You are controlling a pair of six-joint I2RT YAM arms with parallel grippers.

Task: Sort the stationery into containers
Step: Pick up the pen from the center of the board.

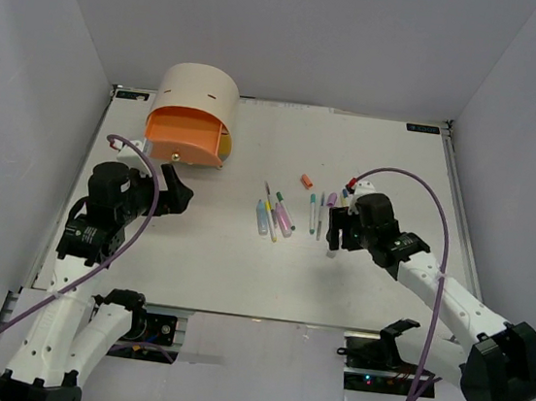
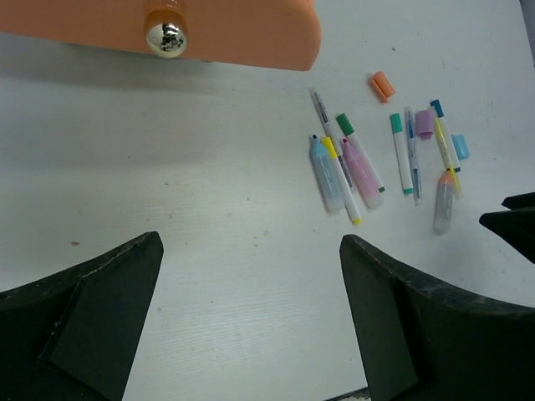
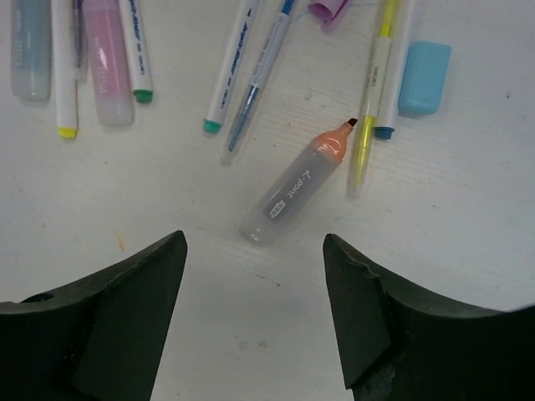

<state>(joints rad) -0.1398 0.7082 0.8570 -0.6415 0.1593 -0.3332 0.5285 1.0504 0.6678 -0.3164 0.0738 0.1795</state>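
Jaws apart, the right pincer (image 3: 253, 251) hangs just short of the orange-tipped marker (image 3: 297, 188), which lies on the bench (image 3: 468, 251) slanting away to the right, while the left pincer (image 2: 251, 251), also apart, sits well off by the orange drawer (image 2: 251, 38).
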